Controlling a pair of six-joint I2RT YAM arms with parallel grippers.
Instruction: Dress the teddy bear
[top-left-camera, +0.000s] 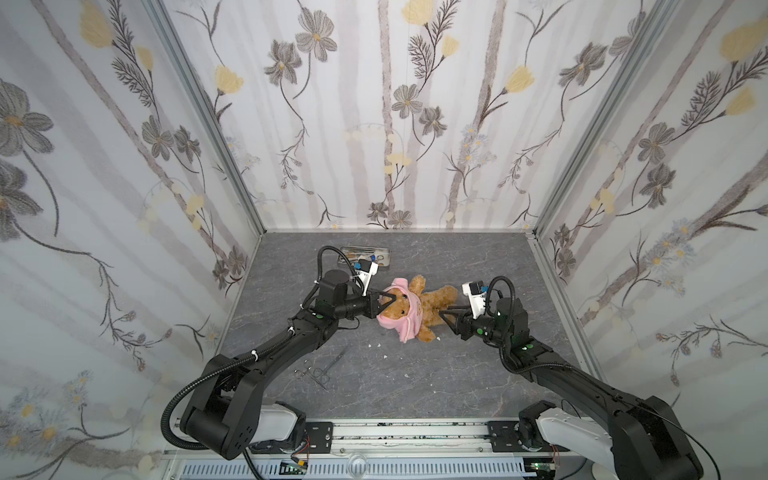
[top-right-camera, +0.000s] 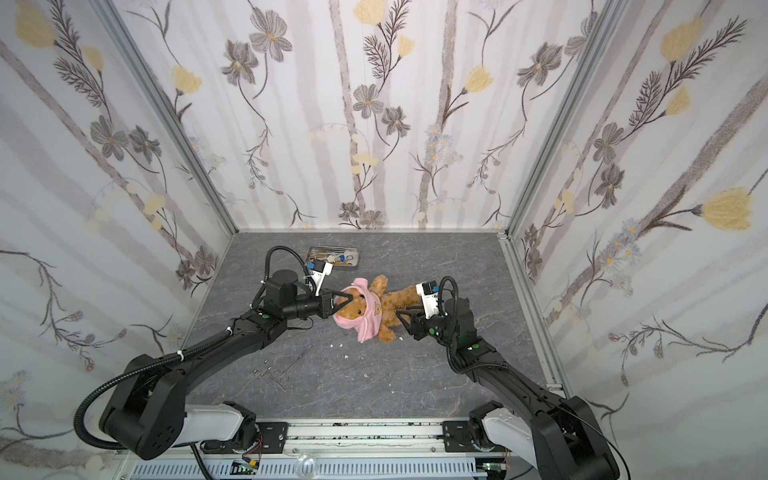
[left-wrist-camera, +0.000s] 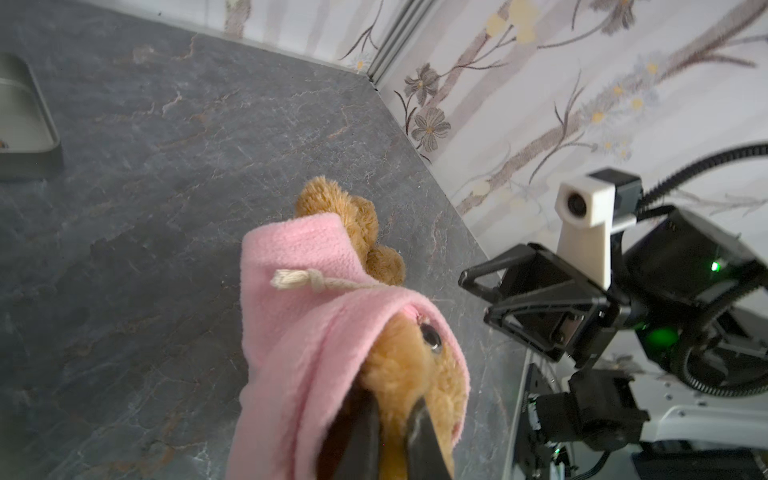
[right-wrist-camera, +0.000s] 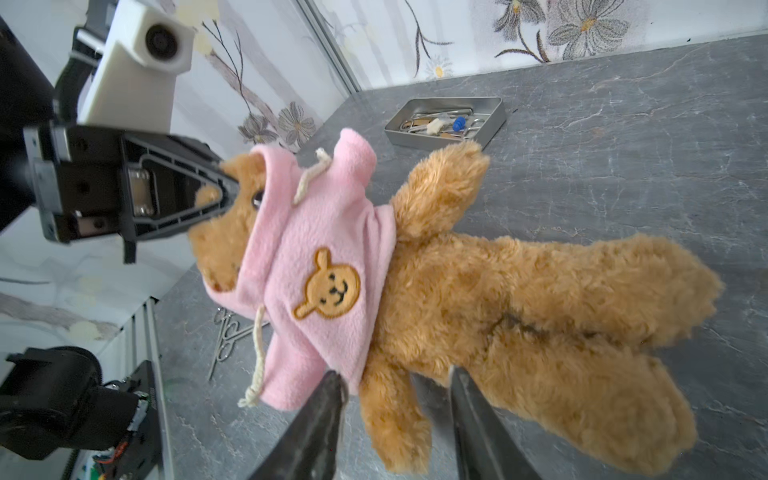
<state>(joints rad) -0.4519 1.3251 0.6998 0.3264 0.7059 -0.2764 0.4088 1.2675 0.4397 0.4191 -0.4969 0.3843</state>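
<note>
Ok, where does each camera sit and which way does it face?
Top views: overhead from the robot's side, looking down on table, arms, teddy bear.
Left wrist: on left hand, facing over the bear toward right hand; own fingertips show.
Right wrist: on right hand, facing along the bear toward left hand; own fingertips show.
Shared: all show the bear.

Curly plush teddy bear (right-wrist-camera: 519, 291), pink fleece shirt (right-wrist-camera: 324, 232), shiny metal tray (right-wrist-camera: 424, 140)
</note>
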